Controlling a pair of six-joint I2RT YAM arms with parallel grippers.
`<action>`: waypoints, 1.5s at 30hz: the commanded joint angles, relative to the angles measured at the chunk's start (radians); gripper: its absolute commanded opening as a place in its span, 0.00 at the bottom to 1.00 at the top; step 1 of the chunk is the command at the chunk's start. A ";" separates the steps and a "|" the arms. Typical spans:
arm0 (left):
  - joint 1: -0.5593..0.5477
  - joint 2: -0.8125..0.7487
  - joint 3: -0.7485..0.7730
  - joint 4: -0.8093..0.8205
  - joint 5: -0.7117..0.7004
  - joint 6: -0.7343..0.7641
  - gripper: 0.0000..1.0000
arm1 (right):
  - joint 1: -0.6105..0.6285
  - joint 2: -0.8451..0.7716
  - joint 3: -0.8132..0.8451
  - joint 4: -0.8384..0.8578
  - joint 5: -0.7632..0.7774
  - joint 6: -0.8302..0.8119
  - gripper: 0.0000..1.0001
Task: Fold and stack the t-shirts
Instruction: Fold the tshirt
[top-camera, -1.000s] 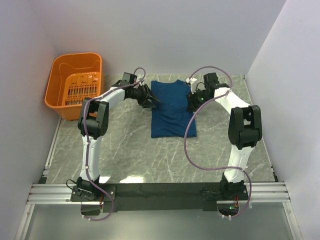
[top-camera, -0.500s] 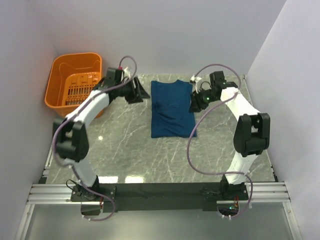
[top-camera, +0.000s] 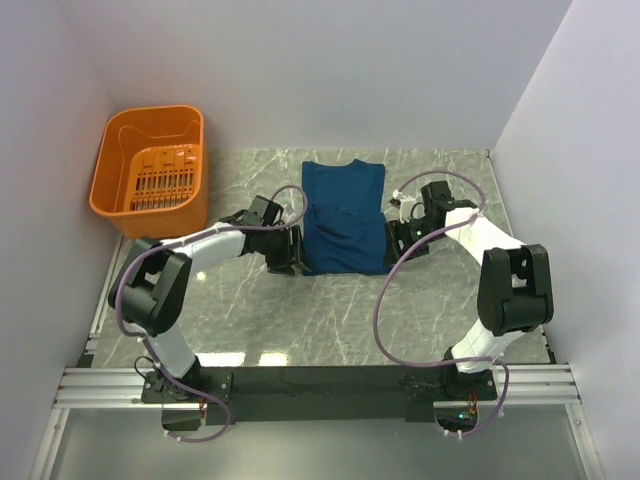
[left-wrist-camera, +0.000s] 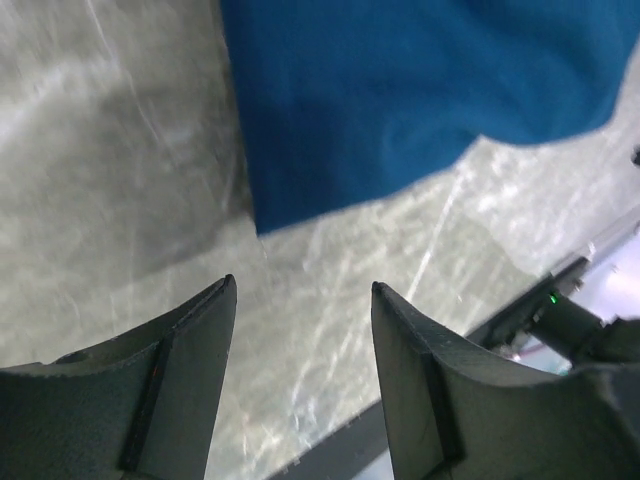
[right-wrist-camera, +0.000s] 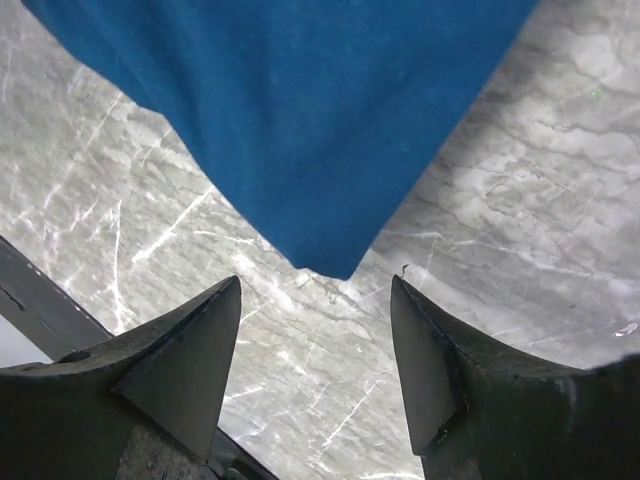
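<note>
Fingers of both arms are held apart with nothing between them, the left gripper (left-wrist-camera: 300, 288) set just beside the near left corner of the t-shirt (top-camera: 345, 215) and the right gripper (right-wrist-camera: 315, 282) just beside its near right corner. Pale lilac walls (top-camera: 350, 70) are seen behind and to both sides of the t-shirt, a grey marbled table (top-camera: 250, 305) lies under it, and an orange basket (top-camera: 100, 190) is placed well off to its far left. The t-shirt itself is laid flat, dark blue, folded into a narrow oblong with the neck at the far end, and lightly creased.
</note>
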 joint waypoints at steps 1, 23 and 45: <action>-0.013 0.036 0.052 0.059 -0.065 0.001 0.61 | -0.016 0.013 -0.001 0.043 -0.013 0.068 0.68; -0.030 0.127 0.101 -0.015 -0.025 0.070 0.01 | -0.063 0.115 0.023 -0.043 -0.123 0.007 0.00; 0.022 -0.007 0.186 -0.032 -0.073 0.124 0.21 | -0.048 0.045 0.225 -0.195 -0.155 -0.226 0.44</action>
